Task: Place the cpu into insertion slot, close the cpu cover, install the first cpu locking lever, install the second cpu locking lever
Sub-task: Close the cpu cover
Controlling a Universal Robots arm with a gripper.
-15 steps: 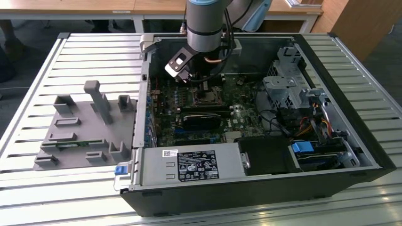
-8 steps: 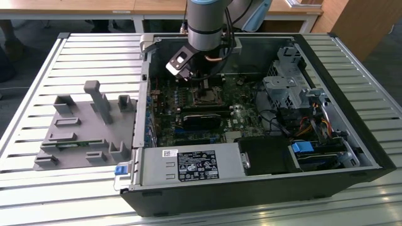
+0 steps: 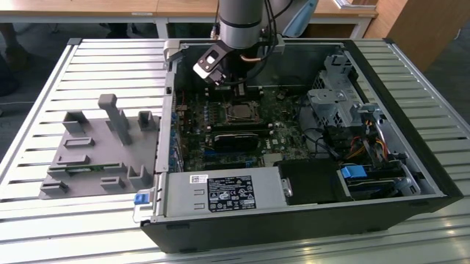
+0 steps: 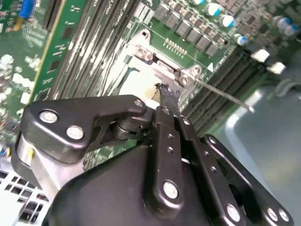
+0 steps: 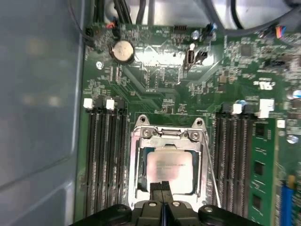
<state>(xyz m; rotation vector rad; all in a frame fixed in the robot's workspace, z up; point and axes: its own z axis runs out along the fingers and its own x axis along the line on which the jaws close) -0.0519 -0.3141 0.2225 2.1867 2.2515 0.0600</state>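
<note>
The cpu (image 5: 169, 165), a pale square chip, lies in the socket on the green board; the insertion slot under it is hidden by the chip and the frame. The cpu cover (image 5: 139, 160), a silvery windowed frame, lies down around the chip. A thin wire locking lever (image 5: 209, 165) runs along one side of the socket and sticks out loose over the memory slots (image 4: 221, 92). My gripper (image 5: 162, 190) is shut with nothing between its fingers. Its tip (image 4: 168, 95) sits at the cover's (image 4: 160, 66) edge, over the cpu (image 4: 134, 87). In the exterior view the gripper (image 3: 235, 94) hangs just above the socket (image 3: 241, 112).
Black memory slots (image 5: 106, 160) flank the socket on both sides. A black graphics card (image 3: 239, 137) lies just in front of it and a power supply (image 3: 220, 192) nearer still. The drive cage (image 3: 334, 104) stands on the exterior view's right, the case wall (image 5: 37, 94) close by, and a grey fixture tray (image 3: 96, 148) outside.
</note>
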